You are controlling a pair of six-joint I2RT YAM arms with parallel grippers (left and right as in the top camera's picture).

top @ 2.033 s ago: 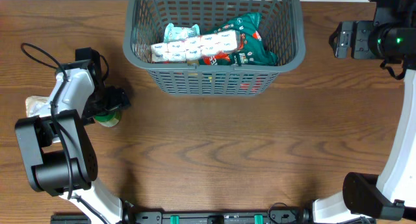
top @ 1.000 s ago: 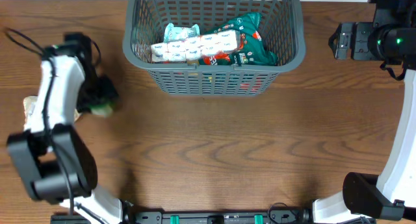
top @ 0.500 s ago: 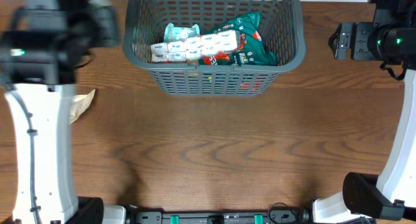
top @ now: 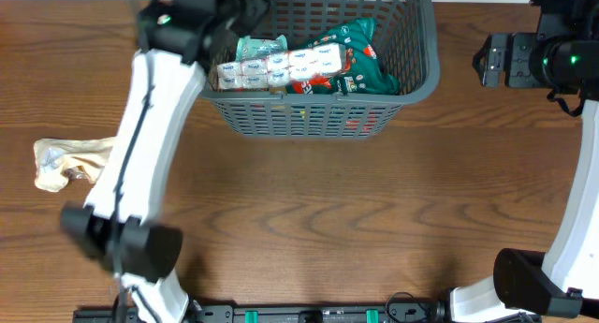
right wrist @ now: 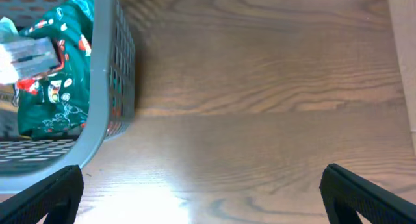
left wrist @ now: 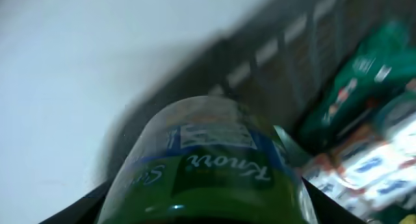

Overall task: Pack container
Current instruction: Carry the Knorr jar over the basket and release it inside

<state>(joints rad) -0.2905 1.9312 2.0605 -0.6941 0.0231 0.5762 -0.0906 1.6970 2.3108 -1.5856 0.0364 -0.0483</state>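
Observation:
The container, a large dark grey slotted basket (top: 309, 124), stands at the far middle of the table. It holds white-and-blue packs (top: 281, 66) and a green snack bag (top: 360, 56). My left gripper (top: 243, 3) is over the basket's far left corner, shut on a jar with a green Knorr label (left wrist: 208, 172). The jar fills the left wrist view, with the basket wall (left wrist: 292, 55) and the green bag (left wrist: 364, 87) behind it. My right gripper (top: 487, 61) is open and empty to the right of the basket. Its wrist view shows its fingers (right wrist: 205, 198) above bare wood, beside the basket (right wrist: 107, 74).
A crumpled beige packet (top: 70, 162) lies on the table at the left. The left arm's white links stretch from the front left up to the basket. The right arm's base stands at the front right.
My left gripper has lifted the jar off the table at the left and swung it up and right to the basket's far left corner. The beige packet now lies uncovered. The right arm has not moved.

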